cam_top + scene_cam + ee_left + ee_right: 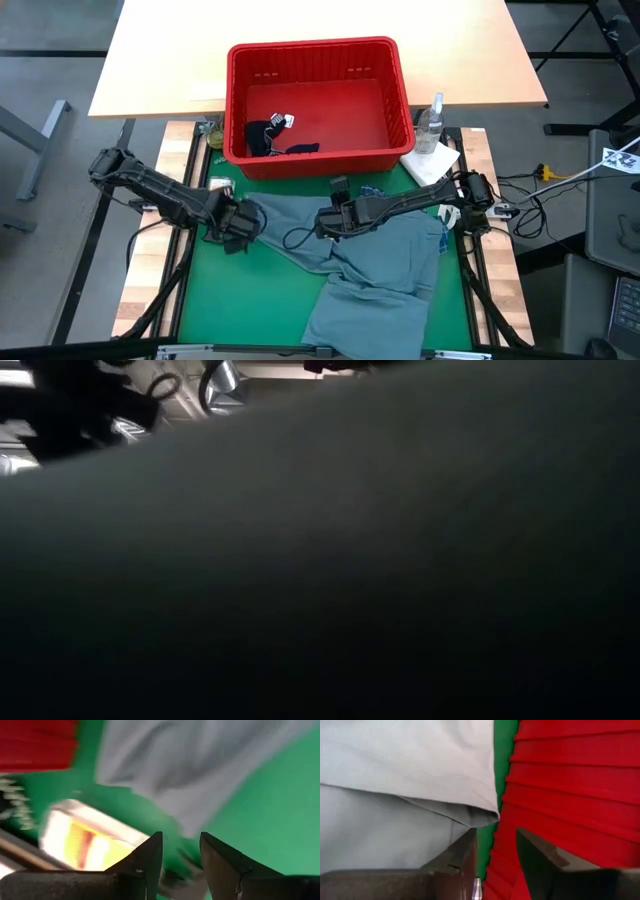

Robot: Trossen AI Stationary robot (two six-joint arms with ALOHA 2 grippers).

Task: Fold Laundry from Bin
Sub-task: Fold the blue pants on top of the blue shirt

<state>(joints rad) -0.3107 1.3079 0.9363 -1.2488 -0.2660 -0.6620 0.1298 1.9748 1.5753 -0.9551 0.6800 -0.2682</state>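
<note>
From above, a red basket [318,105] is sitting at the far side of the green mat [210,300], with a dark navy garment [268,137] lying in its left near corner. A large grey-blue garment [375,275] is lying spread over the mat in front of the basket, reaching toward the near right. The left gripper [240,226] is resting at the garment's left edge, and the right gripper [335,222] is sitting over the cloth near the middle, just in front of the basket. A clear bottle [432,122] is standing right of the basket beside a white paper towel [430,162].

The table-level camera is showing almost nothing but a dark, blurred surface filling the picture, with only a few bright bits of the room along the far edge.

In the left wrist camera, the left gripper [181,851] is holding its fingers apart with nothing between them; the grey-blue garment [190,765] is lying just ahead on the mat [260,820], and the basket [37,745] is showing at the corner.

In the right wrist camera, the right gripper [496,851] is also standing spread and empty, with the grey-blue garment [400,780] on one side and the basket's slotted wall [570,785] on the other, a strip of mat [505,740] between them.
</note>
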